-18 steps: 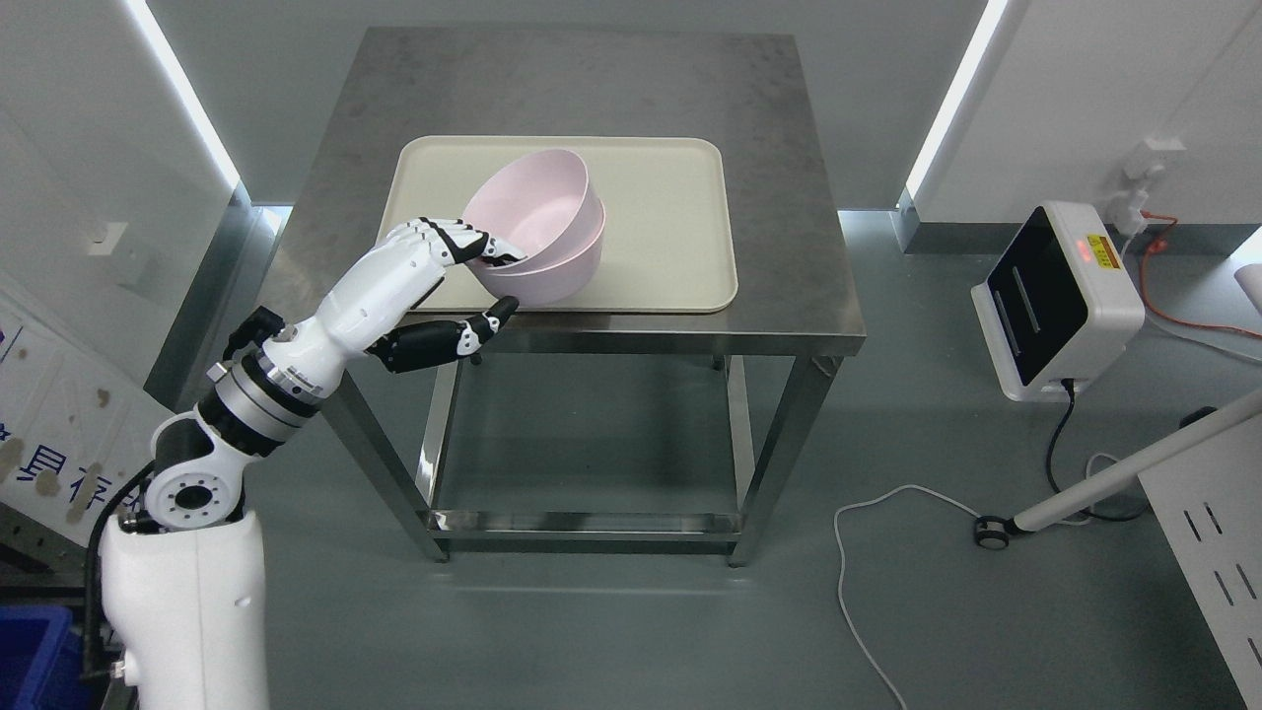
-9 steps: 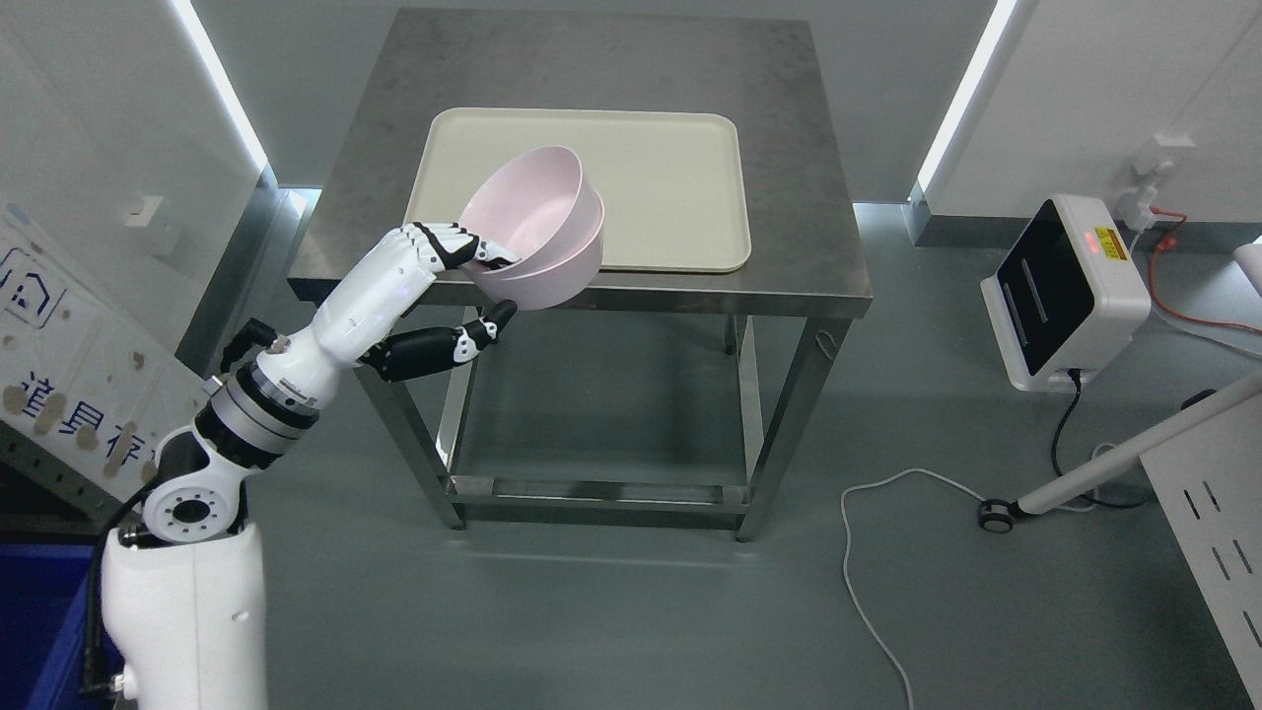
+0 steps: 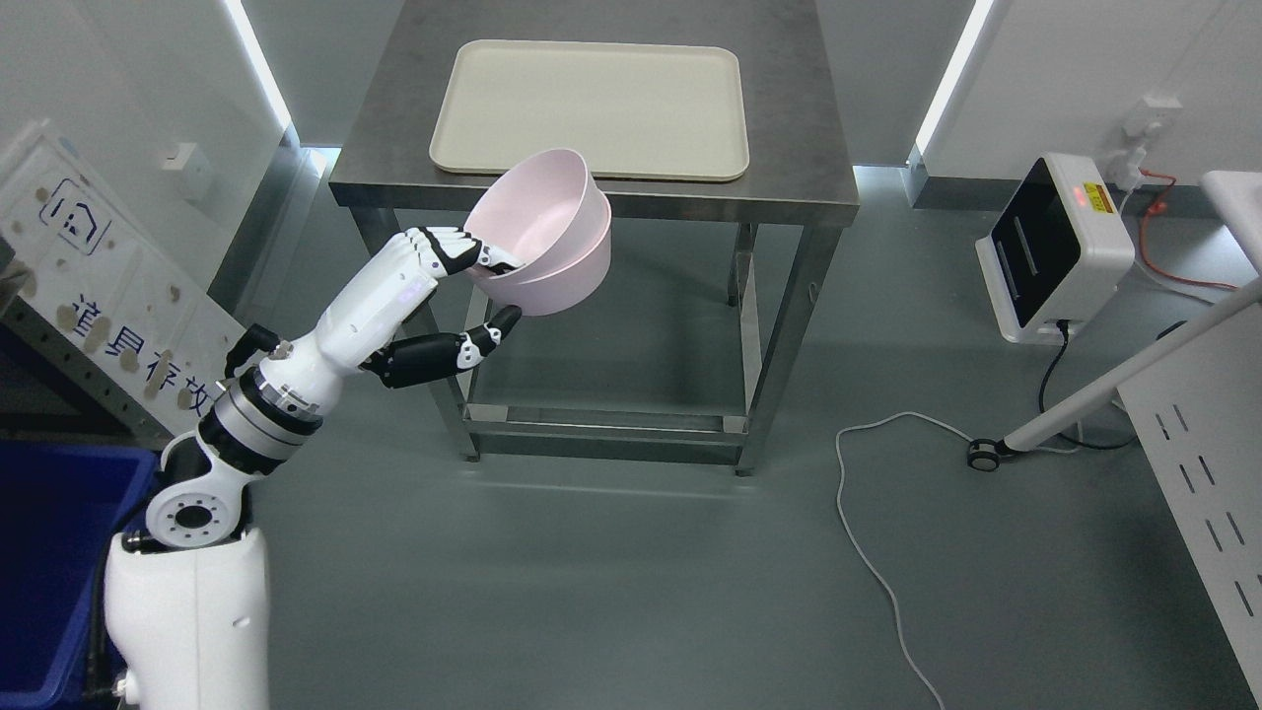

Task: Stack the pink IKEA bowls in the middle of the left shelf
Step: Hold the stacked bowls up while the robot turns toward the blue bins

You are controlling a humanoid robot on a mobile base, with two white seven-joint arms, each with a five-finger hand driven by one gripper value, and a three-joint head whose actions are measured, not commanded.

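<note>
Bowls: two pink bowls nested one inside the other, held in the air in front of the counter, tilted with the openings turned up and to the left; clear of every surface.
Nesting: stack already made, probably so that both bowls travel in a single grasp.
Left hand: arm entering from the lower left, reaching up and to the right to the near-left rim of the stack.
Fingers: curled over the rim and dipping inside the upper bowl; dark thumb stretched underneath, its tip at the lower bowl's outer wall; rim pinched between the two, no visible slack.
Reason for tilt: likely a result of a grip on one edge only, the far side hanging unsupported.
Tray: beige, bare, flat on the counter behind the bowls.
Shelf: a metal rack edge with a signboard at the far left; middle level not visible.
Stage: carrying, by judgement; placement on the shelf not yet done.
Risk: upper bowl sliding out if the tilt grows.
Right hand: out of view.
</note>
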